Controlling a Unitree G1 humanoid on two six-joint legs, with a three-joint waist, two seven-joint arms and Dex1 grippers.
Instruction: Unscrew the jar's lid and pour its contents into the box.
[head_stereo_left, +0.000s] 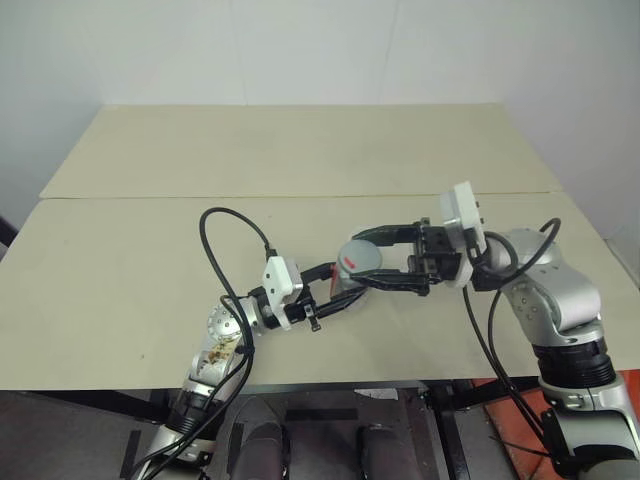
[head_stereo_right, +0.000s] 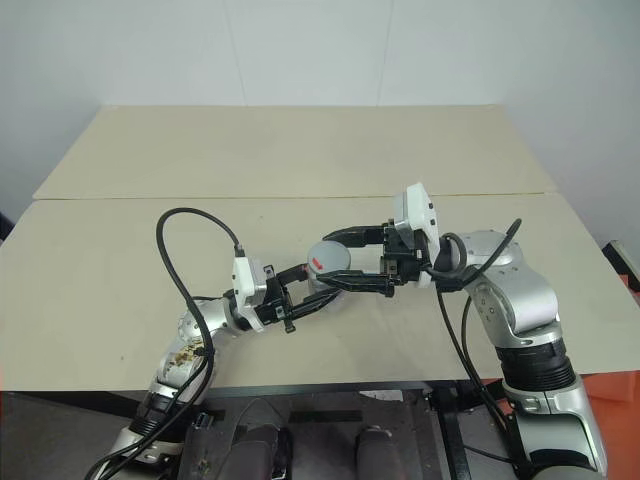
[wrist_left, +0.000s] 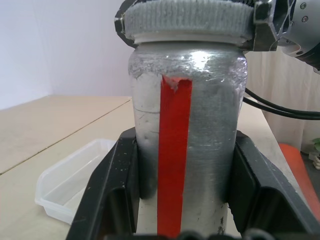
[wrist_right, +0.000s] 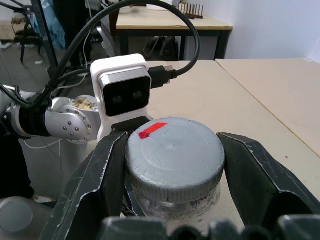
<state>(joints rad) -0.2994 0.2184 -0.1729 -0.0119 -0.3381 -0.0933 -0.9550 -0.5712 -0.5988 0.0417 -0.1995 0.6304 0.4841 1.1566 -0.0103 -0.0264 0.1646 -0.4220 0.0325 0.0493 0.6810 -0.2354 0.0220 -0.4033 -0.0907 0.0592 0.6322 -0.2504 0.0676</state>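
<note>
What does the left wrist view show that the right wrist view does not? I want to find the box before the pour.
Left wrist view alone: the clear box on the table beyond the jar, and the jar body with its red stripe, gripped by the left gripper.
Right wrist view alone: the lid's flat top with a red mark, and the camera on the left wrist.
Both: the grey lid on the jar, with the right gripper fingers closed on its rim.
</note>
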